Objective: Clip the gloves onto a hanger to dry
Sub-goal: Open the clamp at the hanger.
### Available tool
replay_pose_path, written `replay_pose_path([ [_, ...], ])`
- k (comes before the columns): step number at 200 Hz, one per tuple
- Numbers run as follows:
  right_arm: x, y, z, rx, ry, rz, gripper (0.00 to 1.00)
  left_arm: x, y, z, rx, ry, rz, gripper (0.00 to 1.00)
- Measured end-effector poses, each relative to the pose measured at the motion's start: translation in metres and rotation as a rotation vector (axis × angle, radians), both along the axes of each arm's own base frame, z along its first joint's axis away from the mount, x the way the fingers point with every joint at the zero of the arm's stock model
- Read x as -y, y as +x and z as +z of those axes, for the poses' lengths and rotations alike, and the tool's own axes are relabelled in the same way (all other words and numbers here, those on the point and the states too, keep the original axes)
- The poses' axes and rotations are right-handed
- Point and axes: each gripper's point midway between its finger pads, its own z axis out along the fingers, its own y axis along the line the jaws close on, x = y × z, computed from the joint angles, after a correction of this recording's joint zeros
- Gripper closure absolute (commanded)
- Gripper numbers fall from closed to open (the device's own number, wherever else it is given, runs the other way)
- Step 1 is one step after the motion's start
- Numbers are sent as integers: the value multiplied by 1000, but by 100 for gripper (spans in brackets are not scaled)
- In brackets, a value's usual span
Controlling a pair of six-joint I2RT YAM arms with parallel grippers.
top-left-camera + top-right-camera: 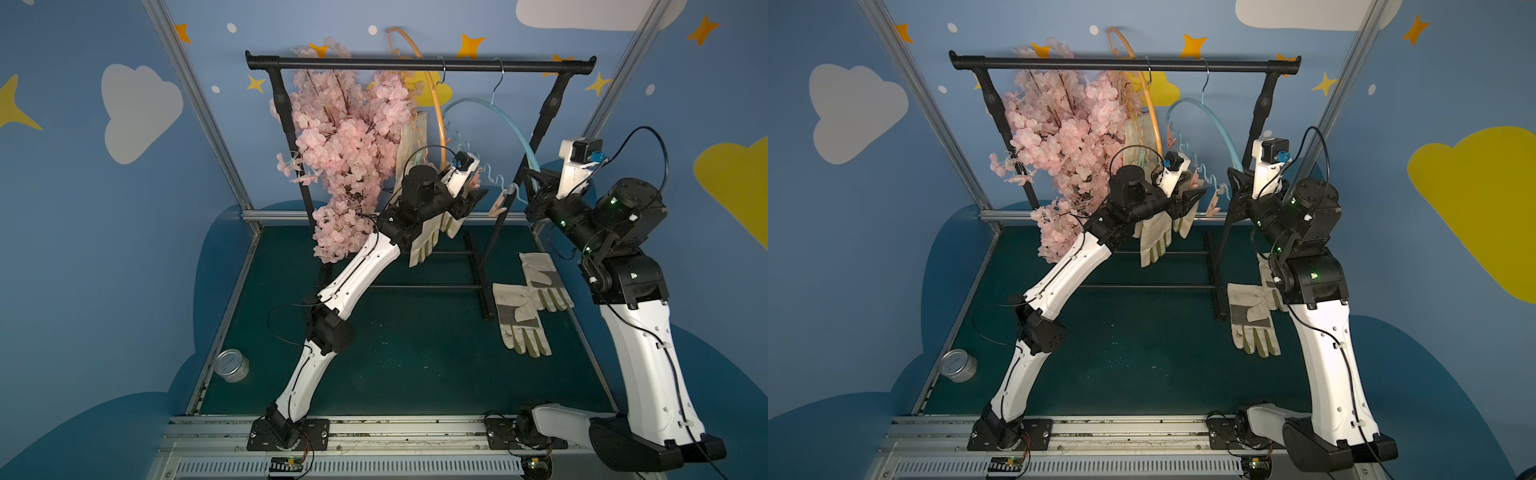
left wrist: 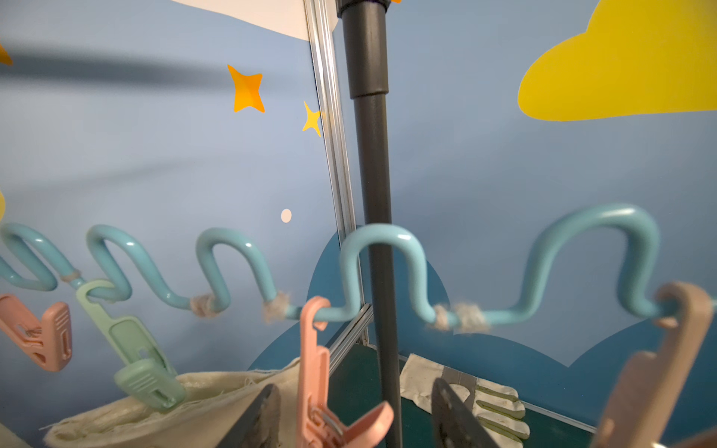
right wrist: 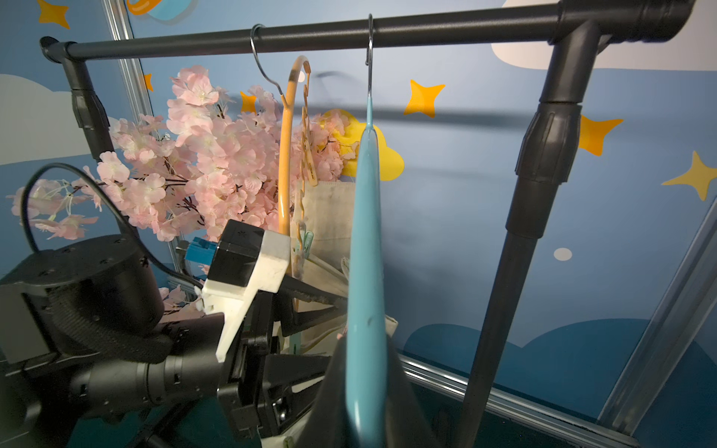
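Observation:
The blue wavy hanger (image 1: 478,99) hangs from the black rack bar (image 1: 415,64). My right gripper (image 3: 366,345) is shut on its arm, seen in both top views (image 1: 530,178) (image 1: 1235,178). My left gripper (image 2: 355,388) is open at the hanger's wavy lower rail. A pink clip (image 2: 314,368) hangs between its fingers, touching neither. Beside it a green clip (image 2: 143,368) hangs empty in front of a cream glove (image 2: 194,407). That glove dangles under the left gripper (image 1: 473,199), fingers down (image 1: 424,245). Two gloves (image 1: 519,320) (image 1: 544,282) lie on the green table at the right.
An orange hanger (image 1: 436,108) on the same bar carries another cream glove (image 1: 409,141). Pink blossom branches (image 1: 345,145) fill the rack's left side. The rack's right post (image 2: 372,194) stands just behind the pink clip. A tin can (image 1: 232,365) sits at the table's front left.

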Motion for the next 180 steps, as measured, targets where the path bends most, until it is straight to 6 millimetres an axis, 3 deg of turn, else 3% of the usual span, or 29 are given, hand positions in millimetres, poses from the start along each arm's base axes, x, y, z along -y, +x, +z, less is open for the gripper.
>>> replay_pose_path([
  [47,0,1,-1,3,2,0,92,2,-4,6,-3,-29,-30,54],
  [142,-1,1,-1,3,5,4,92,4,-8,9,-2,-41,-61,59],
  [180,-1,1,-1,-1,13,6,92,4,-9,8,-7,-44,-65,50],
])
